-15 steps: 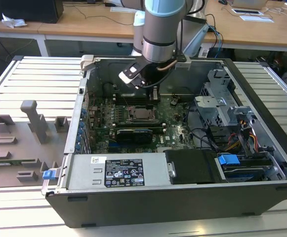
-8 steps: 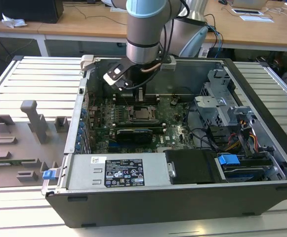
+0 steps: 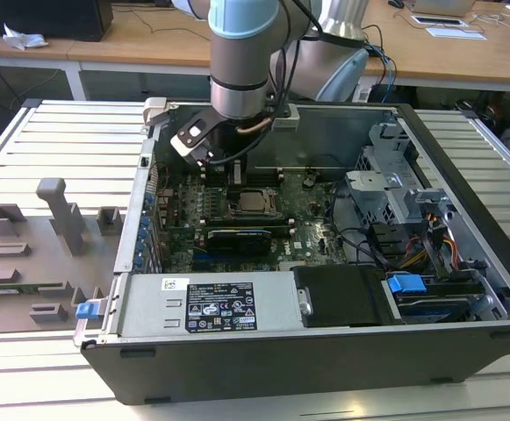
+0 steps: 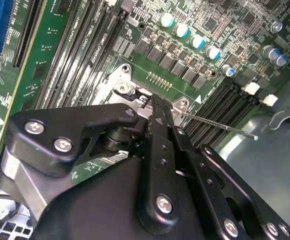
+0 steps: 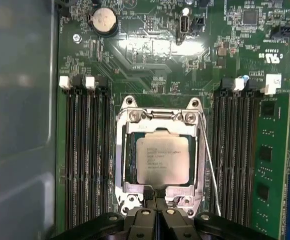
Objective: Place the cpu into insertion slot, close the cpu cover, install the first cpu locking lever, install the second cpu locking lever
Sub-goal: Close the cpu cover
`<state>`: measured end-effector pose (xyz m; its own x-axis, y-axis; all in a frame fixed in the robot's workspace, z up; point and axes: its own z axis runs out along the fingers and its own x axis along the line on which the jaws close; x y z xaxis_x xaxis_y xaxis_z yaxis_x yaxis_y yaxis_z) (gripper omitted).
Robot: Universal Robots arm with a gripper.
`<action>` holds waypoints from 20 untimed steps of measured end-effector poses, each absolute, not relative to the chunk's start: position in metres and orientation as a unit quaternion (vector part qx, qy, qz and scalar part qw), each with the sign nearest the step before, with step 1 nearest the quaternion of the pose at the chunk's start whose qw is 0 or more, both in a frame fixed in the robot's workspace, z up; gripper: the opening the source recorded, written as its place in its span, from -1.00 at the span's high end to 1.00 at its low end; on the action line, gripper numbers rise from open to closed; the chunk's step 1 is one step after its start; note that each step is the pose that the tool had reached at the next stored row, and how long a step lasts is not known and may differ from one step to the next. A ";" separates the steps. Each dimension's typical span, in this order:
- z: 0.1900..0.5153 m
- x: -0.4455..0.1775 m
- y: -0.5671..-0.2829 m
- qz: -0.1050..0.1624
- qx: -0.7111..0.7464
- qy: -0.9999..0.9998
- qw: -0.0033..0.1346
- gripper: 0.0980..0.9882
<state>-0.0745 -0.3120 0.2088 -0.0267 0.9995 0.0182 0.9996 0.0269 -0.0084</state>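
Observation:
In the first wrist view the cpu (image 5: pixel 162 159), a square chip with a silver-grey top, lies flat in the insertion slot (image 5: pixel 118 170). The cpu cover (image 5: pixel 129 150), a silver metal frame, lies down around it. A thin wire locking lever (image 5: pixel 208 165) runs slanted along one side of the socket, away from its edge. In the second wrist view its rod (image 4: pixel 219 125) sticks out over the memory slots. My gripper (image 5: pixel 155 194) is shut, with its tips at the socket's edge (image 4: pixel 152 100). In the exterior view the cpu (image 3: pixel 256 202) sits below the arm's wrist (image 3: pixel 241 88).
Black memory slots (image 5: pixel 87 150) flank the socket on both sides, and a coin battery (image 5: pixel 102 19) sits beyond it. In the open computer case are a black expansion card (image 3: pixel 237 237), a grey power-supply box (image 3: pixel 206 303) and a drive cage (image 3: pixel 395 193). A grey fixture plate (image 3: pixel 35 254) lies at the exterior view's left.

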 end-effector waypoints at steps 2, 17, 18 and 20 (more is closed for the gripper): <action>0.207 -0.075 -0.312 -0.003 -0.697 -0.717 0.010 0.98; 0.206 -0.042 -0.312 -0.005 -0.697 -0.717 0.012 0.98; 0.206 -0.039 -0.312 -0.005 -0.697 -0.717 0.012 0.98; 0.209 -0.038 -0.312 -0.005 -0.697 -0.717 0.012 0.98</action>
<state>-0.0377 -0.3120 0.2091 -0.0286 0.9993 0.0245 0.9995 0.0289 -0.0085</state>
